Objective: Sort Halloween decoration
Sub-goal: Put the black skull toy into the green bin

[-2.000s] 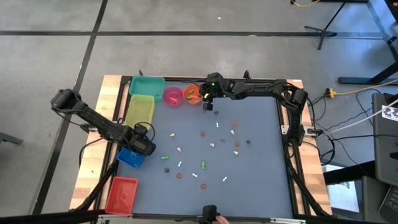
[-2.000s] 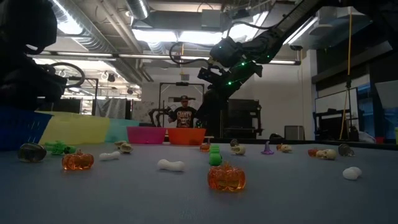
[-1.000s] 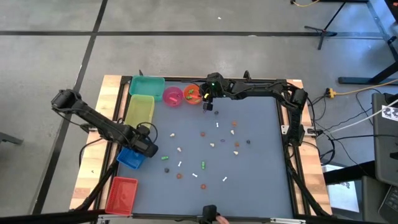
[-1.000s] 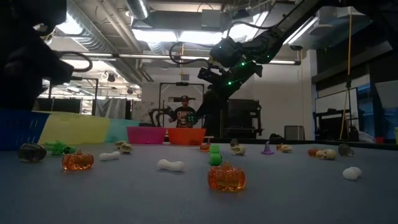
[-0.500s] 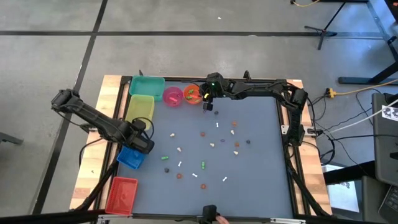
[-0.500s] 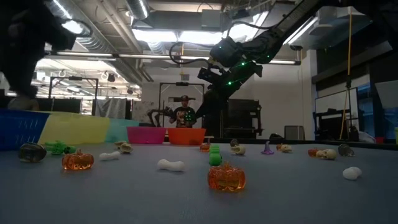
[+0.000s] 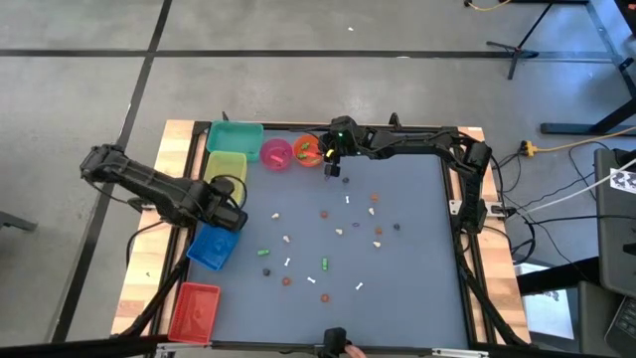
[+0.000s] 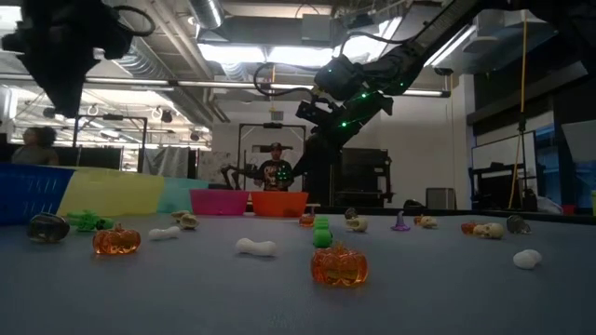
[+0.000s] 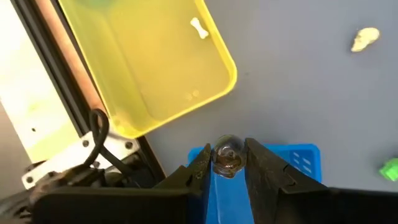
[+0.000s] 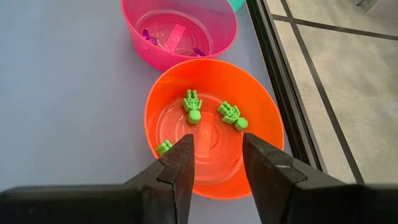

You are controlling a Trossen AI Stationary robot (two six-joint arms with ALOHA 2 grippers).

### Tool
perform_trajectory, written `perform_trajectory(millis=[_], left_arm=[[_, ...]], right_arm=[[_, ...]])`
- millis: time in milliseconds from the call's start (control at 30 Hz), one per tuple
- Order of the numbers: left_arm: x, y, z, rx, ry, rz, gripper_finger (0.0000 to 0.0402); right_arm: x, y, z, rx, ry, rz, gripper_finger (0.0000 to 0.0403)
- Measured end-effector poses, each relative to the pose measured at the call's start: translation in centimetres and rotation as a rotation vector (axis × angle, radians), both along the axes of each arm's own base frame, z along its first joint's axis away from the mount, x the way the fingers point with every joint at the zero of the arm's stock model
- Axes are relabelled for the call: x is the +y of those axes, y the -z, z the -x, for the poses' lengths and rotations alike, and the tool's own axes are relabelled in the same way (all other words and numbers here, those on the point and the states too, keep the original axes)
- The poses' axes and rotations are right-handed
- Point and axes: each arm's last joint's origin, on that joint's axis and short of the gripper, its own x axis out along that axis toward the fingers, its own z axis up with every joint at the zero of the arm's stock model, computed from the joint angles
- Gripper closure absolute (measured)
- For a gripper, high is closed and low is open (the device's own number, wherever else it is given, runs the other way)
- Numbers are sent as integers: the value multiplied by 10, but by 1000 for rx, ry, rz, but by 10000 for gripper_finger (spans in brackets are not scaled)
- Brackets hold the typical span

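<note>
Pinching a small clear-brown round trinket [image 9: 227, 157] above the blue plastic bin [image 7: 212, 246] at the table's left edge, the left gripper [image 9: 227, 163] is risking a drop outside its rim, while the spread right gripper [image 10: 215, 153] is hovering over the far orange bowl [image 10: 261, 112].

Tiny white, orange, green and dark trinkets [image 7: 339, 231] lie scattered across the grey tabletop, three green skeletons [image 10: 193, 108] rest in the orange bowl [image 10: 261, 124], and one dark round trinket [image 9: 227, 157] sits pinched between the left gripper [image 9: 227, 163] fingers above the blue bin [image 9: 298, 158].
</note>
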Motion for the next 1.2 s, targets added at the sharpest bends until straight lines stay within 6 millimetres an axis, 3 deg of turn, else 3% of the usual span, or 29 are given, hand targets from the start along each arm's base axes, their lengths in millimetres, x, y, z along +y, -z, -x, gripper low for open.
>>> perform_trajectory(millis=[767, 1200], left_arm=[[62, 0, -3, 136, 21, 28, 344], [84, 0, 0, 161, 26, 51, 344]], right_arm=[[0, 0, 0, 0, 0, 0, 268], [0, 0, 0, 0, 0, 0, 268]])
